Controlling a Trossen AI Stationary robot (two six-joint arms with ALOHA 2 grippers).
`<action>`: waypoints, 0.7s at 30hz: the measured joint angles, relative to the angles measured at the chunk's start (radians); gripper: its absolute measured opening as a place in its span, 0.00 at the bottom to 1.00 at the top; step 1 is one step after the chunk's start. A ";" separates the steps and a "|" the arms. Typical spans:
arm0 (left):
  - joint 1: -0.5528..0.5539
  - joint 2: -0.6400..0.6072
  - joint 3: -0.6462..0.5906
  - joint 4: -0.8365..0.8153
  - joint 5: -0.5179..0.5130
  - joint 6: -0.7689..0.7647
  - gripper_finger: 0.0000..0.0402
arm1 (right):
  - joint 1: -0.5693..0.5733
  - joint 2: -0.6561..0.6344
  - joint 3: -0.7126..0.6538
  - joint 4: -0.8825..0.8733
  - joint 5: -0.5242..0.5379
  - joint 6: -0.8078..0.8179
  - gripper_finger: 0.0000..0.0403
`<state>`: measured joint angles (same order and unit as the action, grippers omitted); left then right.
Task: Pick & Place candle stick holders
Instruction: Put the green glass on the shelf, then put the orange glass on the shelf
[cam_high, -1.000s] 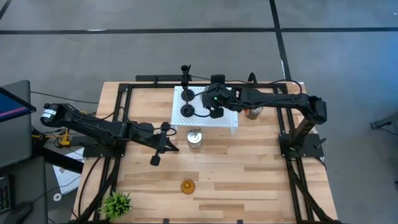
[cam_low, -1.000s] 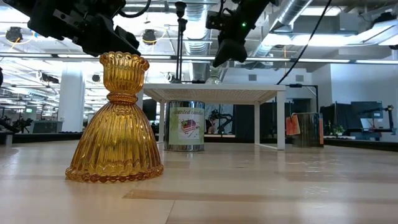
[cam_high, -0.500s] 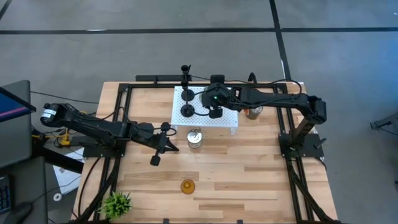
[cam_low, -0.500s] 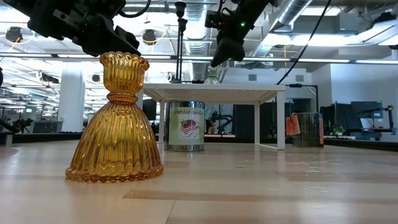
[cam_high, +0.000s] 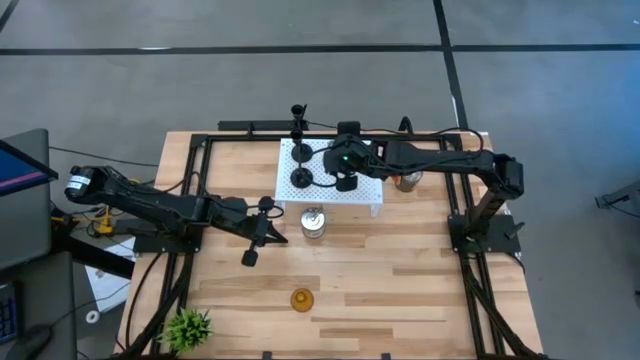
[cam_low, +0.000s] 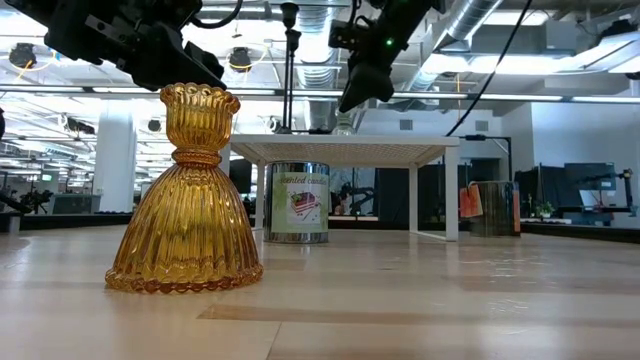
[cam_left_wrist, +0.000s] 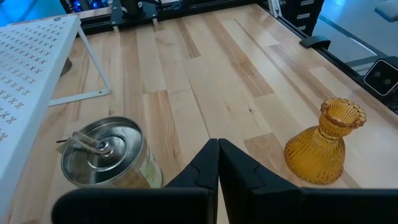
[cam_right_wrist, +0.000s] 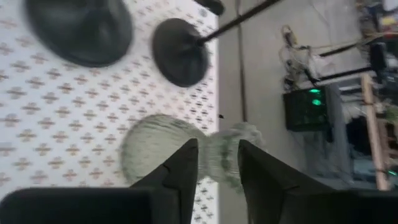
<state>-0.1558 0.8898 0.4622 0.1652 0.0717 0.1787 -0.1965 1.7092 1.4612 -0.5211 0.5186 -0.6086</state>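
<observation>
Right hand (cam_right_wrist: 214, 163) parted around the pale-green glass holder (cam_right_wrist: 180, 157) on the white perforated shelf (cam_right_wrist: 56, 124); left hand (cam_left_wrist: 217, 163) shut, empty, above the table (cam_left_wrist: 205, 81).

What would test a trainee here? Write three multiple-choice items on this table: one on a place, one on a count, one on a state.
1. The amber glass holder stands:
A. on the white shelf
B. on the bare wooden table
C. in the left pincer

2. Black holders on the white shelf:
A. one
B. two
C. four

3. The left pincer is:
A. shut and empty
B. wide open
C. shut on the tin candle

Answers:
1 B: the amber glass holder stands alone on the table, near its front edge.
2 B: two black holders show their disc bases on the white shelf.
3 A: the left pincer has its fingers pressed together with nothing between them.
</observation>
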 joint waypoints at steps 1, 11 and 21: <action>0.000 0.000 0.000 0.000 0.000 0.000 0.02 | 0.001 0.000 0.000 0.008 0.018 -0.001 0.27; 0.000 0.000 0.000 0.000 0.000 0.000 0.02 | 0.057 -0.008 0.089 -0.023 0.060 -0.022 0.36; 0.000 0.000 0.000 0.000 0.000 0.000 0.02 | 0.155 -0.010 0.219 -0.330 0.047 0.110 0.27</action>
<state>-0.1555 0.8898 0.4622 0.1650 0.0715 0.1787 -0.0415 1.6989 1.6802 -0.8515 0.5653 -0.4984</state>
